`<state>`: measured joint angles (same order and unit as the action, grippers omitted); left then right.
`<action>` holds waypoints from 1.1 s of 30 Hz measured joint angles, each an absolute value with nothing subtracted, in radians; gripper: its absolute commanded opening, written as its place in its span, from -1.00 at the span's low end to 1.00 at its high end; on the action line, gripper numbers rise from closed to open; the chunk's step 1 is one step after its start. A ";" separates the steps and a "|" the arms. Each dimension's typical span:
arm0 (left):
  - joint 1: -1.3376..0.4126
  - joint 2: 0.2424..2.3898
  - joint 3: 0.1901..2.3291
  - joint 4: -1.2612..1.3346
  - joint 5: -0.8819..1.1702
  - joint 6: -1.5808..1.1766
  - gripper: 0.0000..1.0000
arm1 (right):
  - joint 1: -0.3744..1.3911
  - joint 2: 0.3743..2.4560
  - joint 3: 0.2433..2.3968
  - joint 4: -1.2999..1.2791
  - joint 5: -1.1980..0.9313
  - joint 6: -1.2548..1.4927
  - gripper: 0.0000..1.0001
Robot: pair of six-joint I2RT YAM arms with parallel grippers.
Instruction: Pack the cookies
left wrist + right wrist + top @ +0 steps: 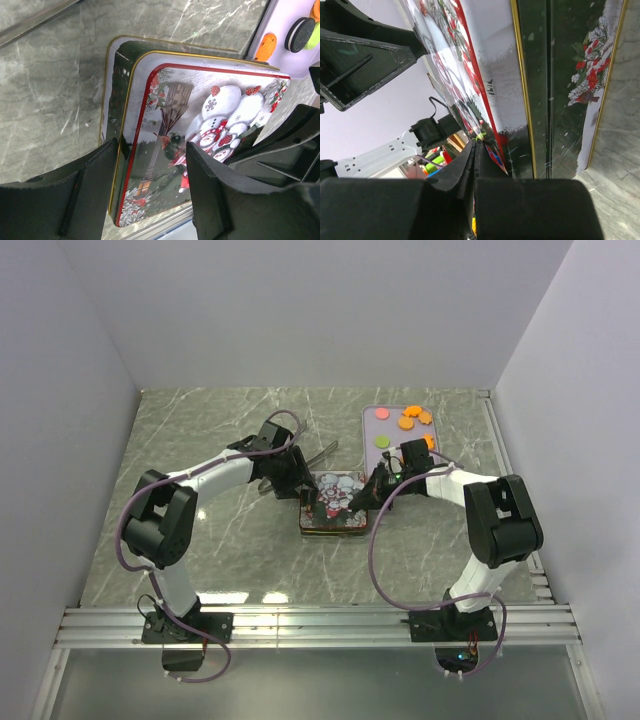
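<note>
Marbled counter (200, 440) carries the tin (116, 85); right tool (474, 150) rests its shut tips on the snowman lid (200, 115), left tool (152, 147) gapes wide astride it. That thin purchase could slip, dropping the lid.

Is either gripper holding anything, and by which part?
The right gripper has its jaws shut on nothing, its tips against the tin lid; the left gripper is open, gripping nothing.
</note>
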<state>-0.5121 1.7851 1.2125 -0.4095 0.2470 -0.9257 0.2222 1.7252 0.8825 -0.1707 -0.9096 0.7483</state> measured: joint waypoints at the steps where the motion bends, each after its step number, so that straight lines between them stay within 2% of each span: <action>1: -0.513 1.785 1.213 -0.410 0.246 -0.926 0.25 | 0.222 1.725 0.884 -0.174 -0.907 0.748 -1.00; 17: -0.518 1.765 1.212 -0.458 0.180 -0.900 0.34 | 0.194 1.644 0.906 -0.302 -0.770 0.695 -1.00; 27: -0.442 1.610 1.193 -0.527 0.062 -0.843 0.37 | 0.194 1.584 0.965 -0.443 -0.632 0.658 -1.00; 33: -0.371 1.470 1.166 -0.558 0.001 -0.785 0.38 | 0.213 1.493 1.092 -0.554 -0.564 0.646 -1.00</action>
<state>-0.3710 1.4696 1.1664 -0.5583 0.0010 -0.7853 0.2127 1.4933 1.0924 -0.5541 -0.5644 0.6460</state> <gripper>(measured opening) 0.687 0.005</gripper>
